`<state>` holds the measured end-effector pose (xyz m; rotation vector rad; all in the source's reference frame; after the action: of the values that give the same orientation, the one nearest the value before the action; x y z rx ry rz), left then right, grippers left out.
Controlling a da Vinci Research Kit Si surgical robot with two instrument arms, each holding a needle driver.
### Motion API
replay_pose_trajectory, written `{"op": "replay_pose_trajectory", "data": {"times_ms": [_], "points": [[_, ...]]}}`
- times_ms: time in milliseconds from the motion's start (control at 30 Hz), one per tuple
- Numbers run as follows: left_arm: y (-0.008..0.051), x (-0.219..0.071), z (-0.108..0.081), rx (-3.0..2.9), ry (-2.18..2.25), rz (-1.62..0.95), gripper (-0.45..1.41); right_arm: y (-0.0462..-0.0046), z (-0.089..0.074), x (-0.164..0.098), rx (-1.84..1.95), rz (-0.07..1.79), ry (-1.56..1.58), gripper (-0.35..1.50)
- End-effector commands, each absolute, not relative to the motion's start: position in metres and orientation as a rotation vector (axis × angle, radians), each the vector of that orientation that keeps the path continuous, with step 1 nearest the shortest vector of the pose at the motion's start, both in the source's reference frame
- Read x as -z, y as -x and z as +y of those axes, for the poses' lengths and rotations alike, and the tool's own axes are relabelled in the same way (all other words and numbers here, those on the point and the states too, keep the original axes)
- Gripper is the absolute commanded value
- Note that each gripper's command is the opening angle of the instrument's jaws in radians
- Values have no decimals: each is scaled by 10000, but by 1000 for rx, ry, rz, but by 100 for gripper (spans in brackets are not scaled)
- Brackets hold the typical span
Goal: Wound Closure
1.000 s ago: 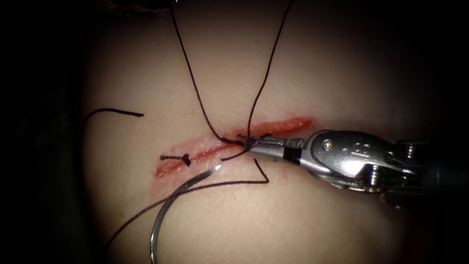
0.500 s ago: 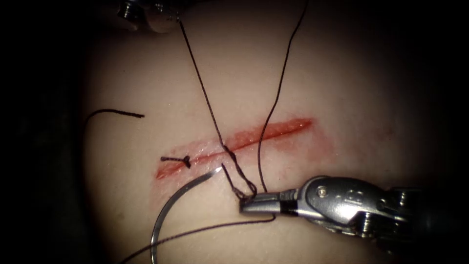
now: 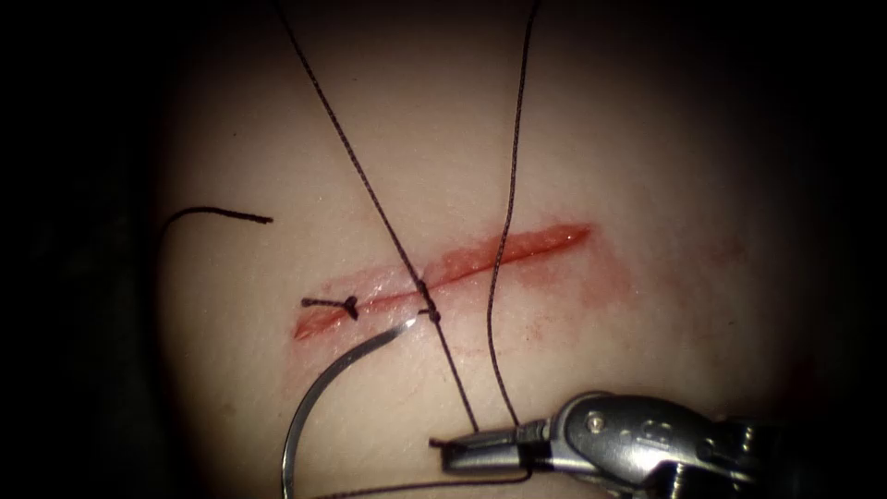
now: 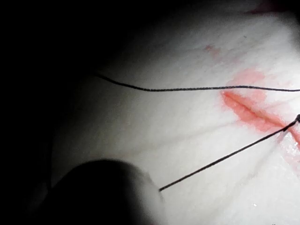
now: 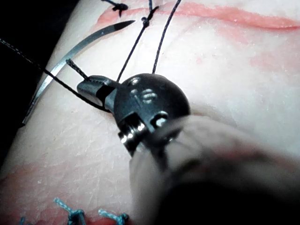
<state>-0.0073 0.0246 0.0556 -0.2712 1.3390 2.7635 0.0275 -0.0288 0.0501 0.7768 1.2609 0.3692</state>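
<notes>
My right tool (image 3: pixel 459 453) lies low on the tissue (image 3: pixel 647 166), below the cut (image 3: pixel 480 257), its jaws shut on the thread (image 3: pixel 453 379). That strand runs taut up to a small knot (image 3: pixel 428 302) on the cut, then on toward the upper left. In the left wrist view the taut thread (image 4: pixel 225 157) ends at my left tool (image 4: pixel 108 192), a dark blurred shape that holds it. A second strand (image 3: pixel 504 240) rises beside it. The curved needle (image 3: pixel 323 393) lies free on the tissue left of my right tool (image 5: pixel 86 88), its tip (image 3: pixel 409 322) just below the cut. No tool holds it.
An earlier knotted stitch (image 3: pixel 351 303) with a short tail sits at the cut's left end. A loose cut piece of thread (image 3: pixel 217 213) lies at the far left. Blue stitches (image 5: pixel 70 214) mark another red line near my right tool's shaft.
My right tool has pulled its thread end down and away from the cut. The loose loops have drawn tight into a knot on the cut. The left tool has left the endoscope view upward.
</notes>
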Motion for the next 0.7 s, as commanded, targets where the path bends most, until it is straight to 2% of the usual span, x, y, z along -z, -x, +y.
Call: {"op": "replay_pose_trajectory", "data": {"times_ms": [33,700], "points": [[78,-556,254,-2749,262,1346,-45,-285,-297,-504,-371,1262,-788,-35],[74,-567,273,-2710,175,1358,-45,-273,-316,-507,-376,1230,-799,-35]]}}
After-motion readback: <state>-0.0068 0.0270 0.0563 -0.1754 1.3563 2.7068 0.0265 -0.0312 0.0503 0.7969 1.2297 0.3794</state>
